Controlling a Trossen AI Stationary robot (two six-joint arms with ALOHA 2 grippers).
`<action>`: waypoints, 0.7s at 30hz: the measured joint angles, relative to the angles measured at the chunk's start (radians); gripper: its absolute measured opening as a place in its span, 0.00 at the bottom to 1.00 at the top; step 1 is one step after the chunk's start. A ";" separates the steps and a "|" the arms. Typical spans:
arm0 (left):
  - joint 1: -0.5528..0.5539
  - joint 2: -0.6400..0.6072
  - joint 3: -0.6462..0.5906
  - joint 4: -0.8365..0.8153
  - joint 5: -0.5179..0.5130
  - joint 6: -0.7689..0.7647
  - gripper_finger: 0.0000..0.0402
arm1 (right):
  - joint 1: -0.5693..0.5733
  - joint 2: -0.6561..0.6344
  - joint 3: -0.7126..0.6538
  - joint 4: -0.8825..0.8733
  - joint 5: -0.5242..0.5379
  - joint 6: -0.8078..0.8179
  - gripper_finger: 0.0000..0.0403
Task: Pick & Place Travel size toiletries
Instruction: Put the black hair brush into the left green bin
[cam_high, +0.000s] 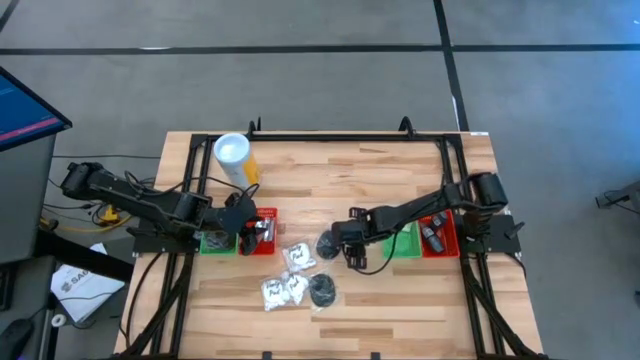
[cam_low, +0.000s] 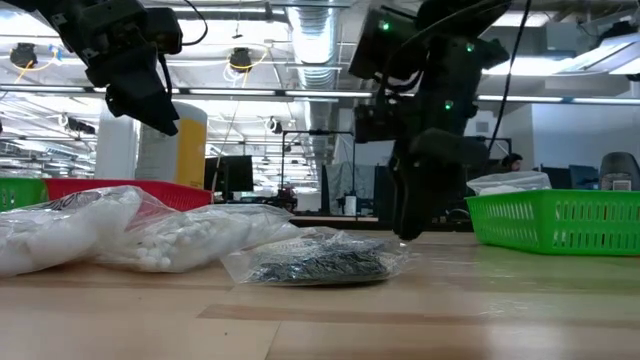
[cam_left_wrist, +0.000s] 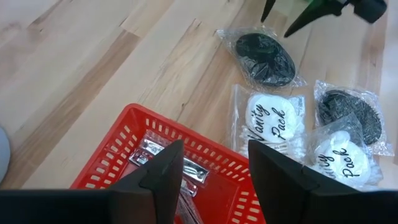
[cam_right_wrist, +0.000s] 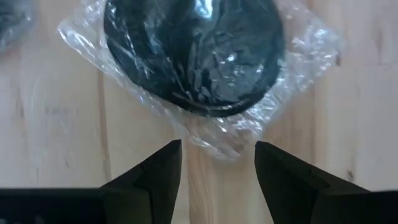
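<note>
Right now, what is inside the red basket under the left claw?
The red basket holds shiny silvery packets, seen through the open left claw hanging above it. The claw's fingers hide the rest of the basket's inside.

You can read "Vanity Pack" in dark script on the white sachet (cam_left_wrist: 272, 119) in the left wrist view, lying in its clear wrapper on the wood. Just beside it, a second white sachet (cam_left_wrist: 344, 160) carries the same script (only "Pack" and part of the word before it come through clearly). From the high view, print shows on a white sheet (cam_high: 78, 288) off the table, too small for you to read.
</note>
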 joint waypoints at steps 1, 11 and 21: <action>0.000 0.000 0.000 0.001 0.000 0.000 0.42 | 0.000 0.009 0.003 0.007 0.000 0.000 0.48; 0.000 0.000 0.000 0.013 -0.001 0.000 0.42 | 0.000 0.038 0.006 0.035 0.004 0.000 0.50; 0.000 0.000 0.000 0.016 -0.005 0.006 0.42 | -0.054 0.039 0.005 0.032 -0.025 0.028 0.49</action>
